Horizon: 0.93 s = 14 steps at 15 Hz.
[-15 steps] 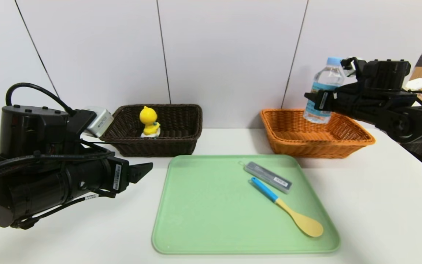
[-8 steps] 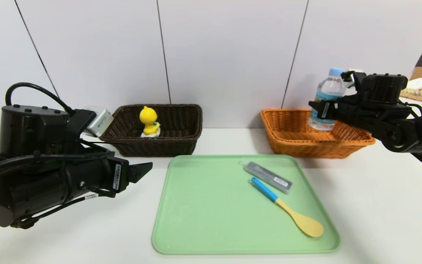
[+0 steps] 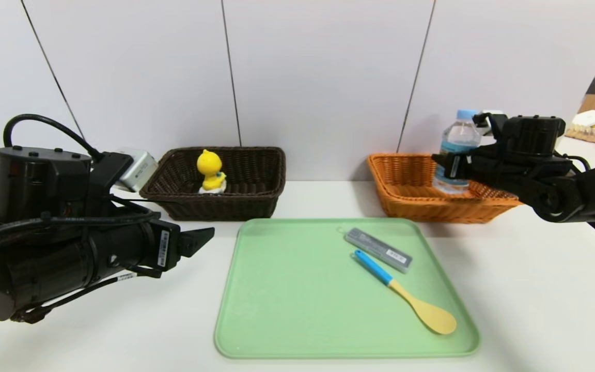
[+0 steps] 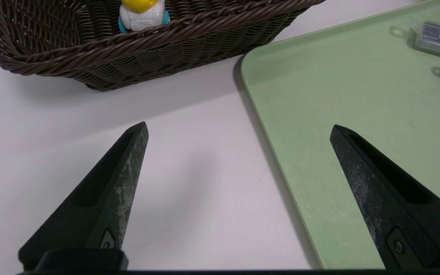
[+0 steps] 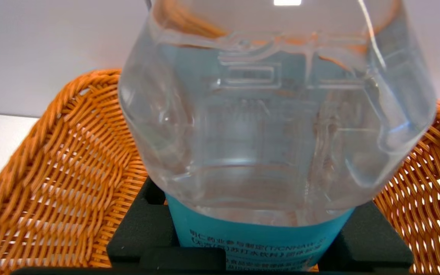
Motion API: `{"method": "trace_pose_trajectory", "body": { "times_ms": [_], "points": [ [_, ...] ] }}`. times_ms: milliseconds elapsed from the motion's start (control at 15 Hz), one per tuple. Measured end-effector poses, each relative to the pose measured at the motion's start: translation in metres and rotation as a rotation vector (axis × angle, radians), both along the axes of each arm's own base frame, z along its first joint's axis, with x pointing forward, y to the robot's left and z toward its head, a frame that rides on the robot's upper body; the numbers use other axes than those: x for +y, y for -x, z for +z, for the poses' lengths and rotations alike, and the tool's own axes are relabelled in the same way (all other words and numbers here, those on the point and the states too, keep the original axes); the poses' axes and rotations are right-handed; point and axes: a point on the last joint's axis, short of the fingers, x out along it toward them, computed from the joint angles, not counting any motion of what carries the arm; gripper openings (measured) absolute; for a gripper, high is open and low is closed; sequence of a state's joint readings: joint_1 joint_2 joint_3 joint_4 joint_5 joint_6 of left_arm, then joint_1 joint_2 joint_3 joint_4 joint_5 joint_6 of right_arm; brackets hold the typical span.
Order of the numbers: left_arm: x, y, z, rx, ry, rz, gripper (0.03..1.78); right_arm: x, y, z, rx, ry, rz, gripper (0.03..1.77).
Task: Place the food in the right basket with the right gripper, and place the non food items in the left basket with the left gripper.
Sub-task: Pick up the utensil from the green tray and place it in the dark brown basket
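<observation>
Water bottle [image 3: 456, 150] is held upright between the fingers of the right gripper [image 3: 450, 166], which is closed on its blue label band. It is kept inside the orange basket [image 3: 406, 199], with its base low between the woven walls; whether the base touches the basket floor cannot be told. In the right wrist view the clear upper body of the bottle [image 5: 277, 114] fills most of the picture, the black fingers [image 5: 136, 225] are seen at both sides of the label, and the orange basket [image 5: 59, 160] is seen around and behind it.

The left gripper [image 3: 194, 242] is kept above the white table [image 3: 535, 289], just beside the left edge of the green tray [image 3: 287, 299], and nothing is held in it. In the left wrist view its two fingers [image 4: 113, 191] are spread wide apart, one over the table and the other over the tray [image 4: 319, 114].

On the tray a grey pencil-lead case [image 3: 378, 250] and a rice paddle with a blue handle [image 3: 406, 299] are laid near each other on the right half. A yellow duck toy [image 3: 209, 171] is standing in the dark brown basket [image 3: 256, 204], which is placed behind the tray on the left side. The small white box [image 3: 135, 168] seen beside that basket is the camera on the left arm.
</observation>
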<state>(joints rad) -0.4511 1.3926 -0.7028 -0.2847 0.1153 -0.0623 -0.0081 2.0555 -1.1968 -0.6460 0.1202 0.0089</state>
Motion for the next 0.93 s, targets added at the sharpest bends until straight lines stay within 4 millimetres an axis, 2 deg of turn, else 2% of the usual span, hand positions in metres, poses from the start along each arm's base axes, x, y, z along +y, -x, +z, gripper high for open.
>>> {"method": "trace_pose_trajectory", "body": {
  "times_ms": [667,933],
  "points": [
    [0.0,0.0,0.003,-0.01,0.006,0.001,1.69,-0.009,-0.01,-0.014,-0.027,0.013,-0.018,0.86],
    [0.0,0.0,0.003,-0.012,0.007,0.001,1.69,-0.009,-0.009,-0.014,-0.036,0.023,-0.018,1.17]
  ]
}}
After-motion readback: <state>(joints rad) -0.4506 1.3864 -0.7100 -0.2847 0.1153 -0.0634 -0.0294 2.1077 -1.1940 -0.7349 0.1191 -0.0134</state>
